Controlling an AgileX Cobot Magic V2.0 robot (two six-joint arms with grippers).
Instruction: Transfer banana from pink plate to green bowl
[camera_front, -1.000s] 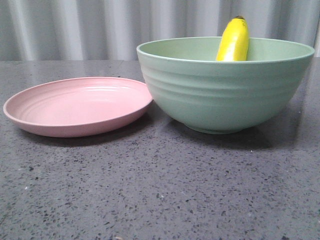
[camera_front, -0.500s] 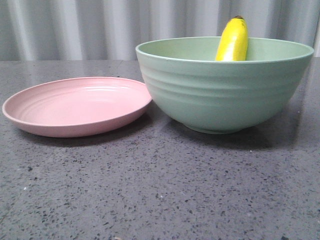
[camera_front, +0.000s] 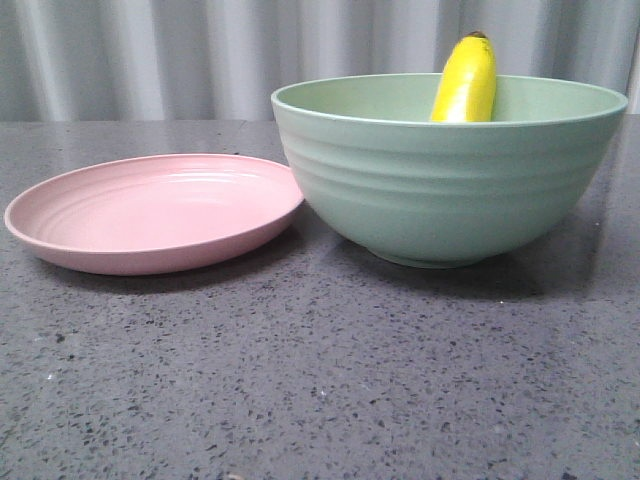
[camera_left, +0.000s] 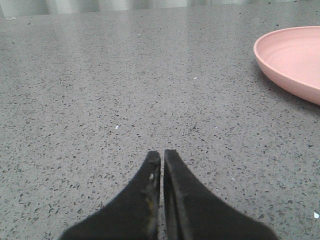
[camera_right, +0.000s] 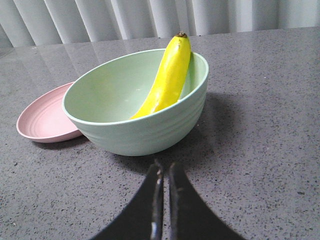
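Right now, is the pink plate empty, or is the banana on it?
Empty. The pink plate shows only bare rings; the banana leans inside the green bowl.

Banana (camera_front: 465, 80) stands inside bowl (camera_front: 450, 190), leaning on its far wall, tip above the rim. Plate (camera_front: 150, 212) sits on desk (camera_front: 320, 380) to the left of bowl, rim tucked just beside bowl's side; contact not clear. Curtain (camera_front: 150, 55) behind desk.

Green bowl (camera_front: 450, 170) on speckled grey table (camera_front: 320, 380), banana (camera_front: 465, 80) leaning inside, dark tip above the rim. Pink plate (camera_front: 155, 212) touching the bowl's left side, holding nothing.
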